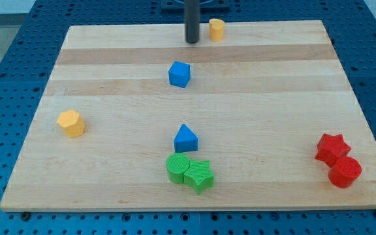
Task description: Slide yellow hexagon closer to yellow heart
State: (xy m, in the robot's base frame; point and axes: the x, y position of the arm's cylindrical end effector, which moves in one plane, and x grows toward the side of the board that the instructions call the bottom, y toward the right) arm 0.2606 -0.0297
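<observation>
So you're barely started: my tip (192, 41), a bare rod gripping nothing, sits up top beside the yellow heart (217, 29). The yellow hexagon (71, 123) sits far left; I'd swing behind it next.

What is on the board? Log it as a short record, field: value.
tip: my tip at the view's top, just left of the yellow heart, a small gap between
yellow heart: at the top edge
yellow hexagon: far off at the view's left, alone
blue cube: below the tip
blue triangle: centre, just above the green pair
green blocks: cylinder and star, touching
red blocks: star and cylinder, touching, lower right
board: wood
</observation>
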